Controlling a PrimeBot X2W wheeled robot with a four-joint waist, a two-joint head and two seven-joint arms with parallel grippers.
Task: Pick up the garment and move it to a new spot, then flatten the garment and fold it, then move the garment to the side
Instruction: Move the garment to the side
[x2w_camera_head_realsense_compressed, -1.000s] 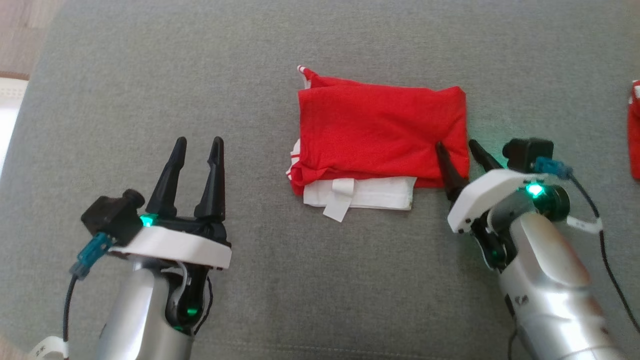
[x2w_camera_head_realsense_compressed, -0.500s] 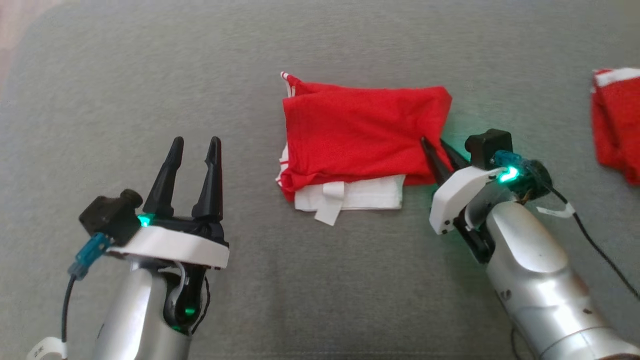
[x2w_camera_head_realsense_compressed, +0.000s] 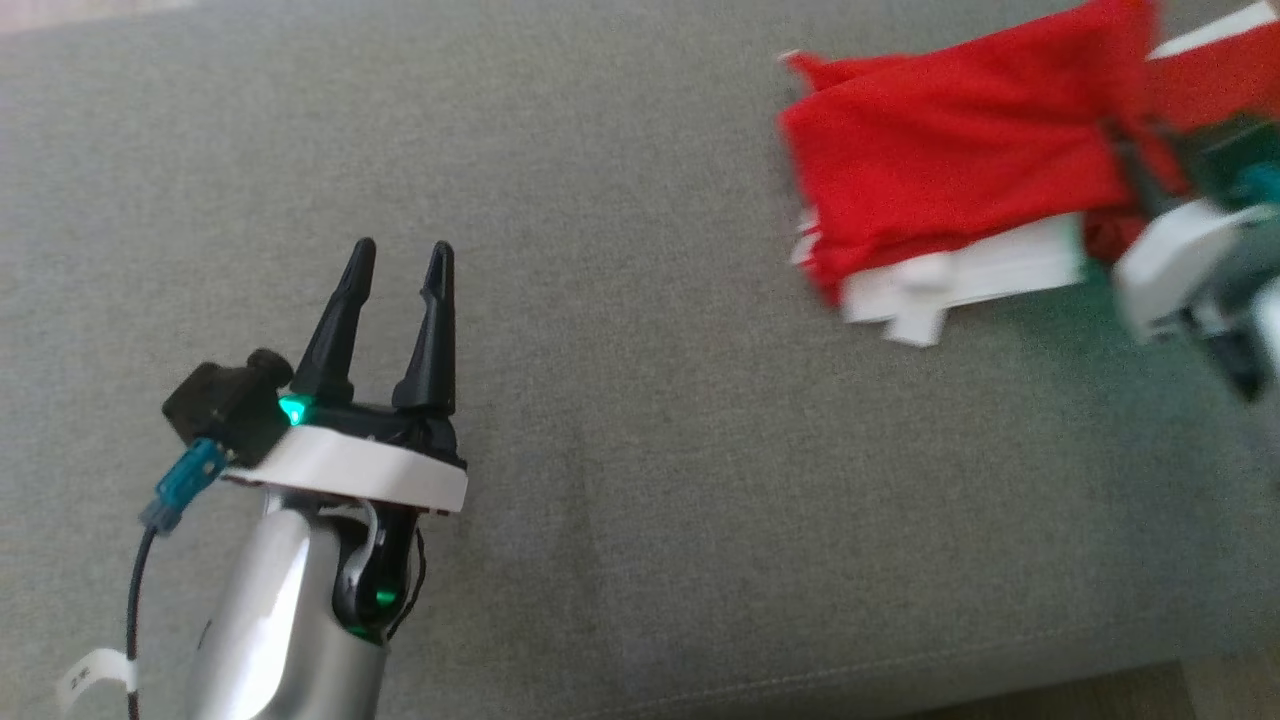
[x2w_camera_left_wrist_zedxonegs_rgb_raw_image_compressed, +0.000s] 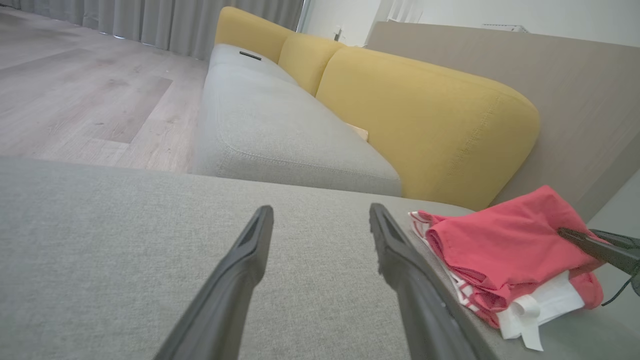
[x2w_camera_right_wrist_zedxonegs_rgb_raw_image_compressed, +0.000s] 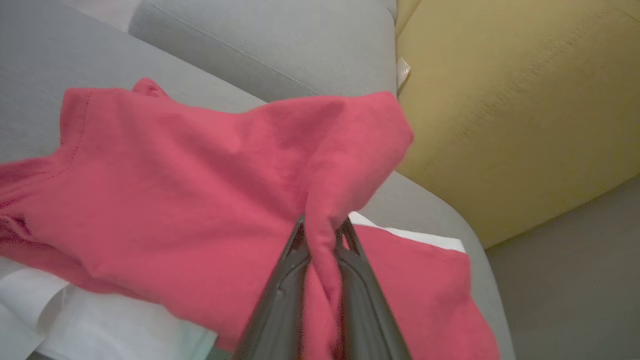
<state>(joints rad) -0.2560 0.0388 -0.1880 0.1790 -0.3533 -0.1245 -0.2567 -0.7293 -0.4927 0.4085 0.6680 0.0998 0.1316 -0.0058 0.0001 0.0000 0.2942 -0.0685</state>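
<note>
**A:** Left side first?

**B:** The left end effector (x2w_camera_head_realsense_compressed: 401, 250) hovers over the grey sofa cushion (x2w_camera_head_realsense_compressed: 620, 450), fingers spread wide, holding nothing.

**A:** And the garment?

**B:** The folded red garment (x2w_camera_head_realsense_compressed: 950, 160) sits far right on that cushion. The right end effector (x2w_camera_right_wrist_zedxonegs_rgb_raw_image_compressed: 322, 225) is pinched tight on its raised corner.

**A:** Which step?

**B:** Probably the last one, moving it aside. Next, it needs setting down without unfolding, then letting go.

Left gripper (x2w_camera_head_realsense_compressed: 401, 247) hovers with fingers spread; right gripper (x2w_camera_right_wrist_zedxonegs_rgb_raw_image_compressed: 322, 222) has them pinched together.
</note>
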